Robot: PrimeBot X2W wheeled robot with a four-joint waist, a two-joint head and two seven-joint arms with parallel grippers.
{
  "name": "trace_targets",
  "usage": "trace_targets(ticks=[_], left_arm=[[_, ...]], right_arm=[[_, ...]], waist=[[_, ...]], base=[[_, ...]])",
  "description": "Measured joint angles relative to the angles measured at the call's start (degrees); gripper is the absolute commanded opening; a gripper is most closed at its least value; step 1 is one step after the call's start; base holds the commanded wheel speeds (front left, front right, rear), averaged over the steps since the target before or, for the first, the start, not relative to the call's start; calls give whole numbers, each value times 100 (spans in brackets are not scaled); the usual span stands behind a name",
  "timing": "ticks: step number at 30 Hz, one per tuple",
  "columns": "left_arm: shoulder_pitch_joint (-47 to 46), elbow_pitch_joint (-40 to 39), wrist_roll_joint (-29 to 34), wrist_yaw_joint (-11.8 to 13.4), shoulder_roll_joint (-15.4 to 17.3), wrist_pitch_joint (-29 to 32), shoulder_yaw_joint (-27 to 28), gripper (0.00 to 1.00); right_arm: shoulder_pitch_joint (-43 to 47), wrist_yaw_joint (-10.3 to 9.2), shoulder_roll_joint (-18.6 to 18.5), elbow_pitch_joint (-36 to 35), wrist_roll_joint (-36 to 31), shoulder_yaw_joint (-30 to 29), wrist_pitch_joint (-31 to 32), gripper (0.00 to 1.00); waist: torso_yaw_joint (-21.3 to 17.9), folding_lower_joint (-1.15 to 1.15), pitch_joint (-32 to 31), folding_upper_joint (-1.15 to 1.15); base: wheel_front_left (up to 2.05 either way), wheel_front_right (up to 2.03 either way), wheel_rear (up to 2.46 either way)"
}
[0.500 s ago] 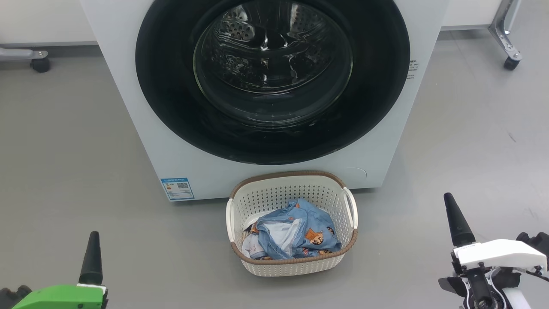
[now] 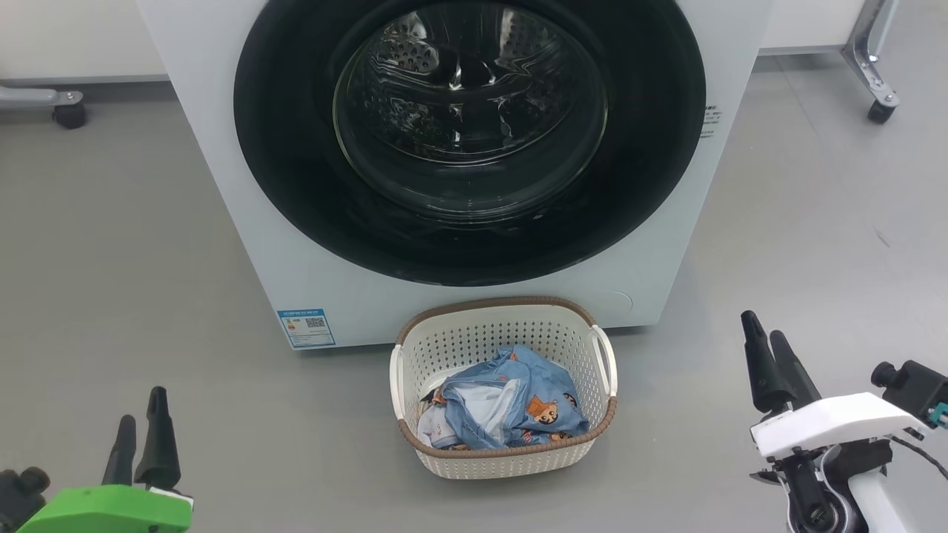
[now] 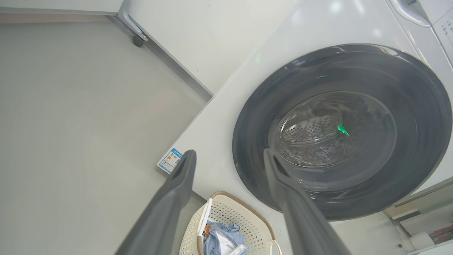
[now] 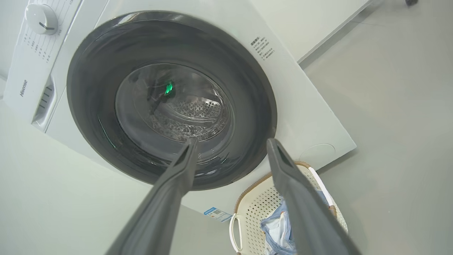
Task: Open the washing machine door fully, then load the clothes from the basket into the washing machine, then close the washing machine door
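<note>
A: Washing machine door (image 2: pixel 470 133) is shut, flush on the washing machine (image 2: pixel 355 311), far centre. Basket (image 2: pixel 503 455) sits just in front of it, clothes (image 2: pixel 503 403) inside.
B: Grippers?
A: Left gripper (image 2: pixel 142 406) near left, right gripper (image 2: pixel 763 326) near right. Both have jaws parted, empty, well apart from the door.
B: Step?
A: Opening. Hook the rim's free edge and swing wide. Can't tell the hinge side. Mind the basket below.
</note>
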Motion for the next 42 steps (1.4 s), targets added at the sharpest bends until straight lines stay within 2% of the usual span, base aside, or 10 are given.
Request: trace_targets(ticks=[10,26,42], left_arm=[[110,-114,1316,52,98,-151,-65,100],[275,-224,2937,204,132,-400,2,100],[460,-232,4294,221,127,-611,223,100]], right_arm=[[-26,0,-145,-31,-1194,363,-140,100],[-41,-65,-247,227,-2684,654,-404,100],[-41,-320,-231,408,-3910,582,-639,100]], waist=[[-9,0,-13,0],[-17,0,15,0],[-68,0,43,0]], base=[[0,0,0],[0,0,0],[0,0,0]])
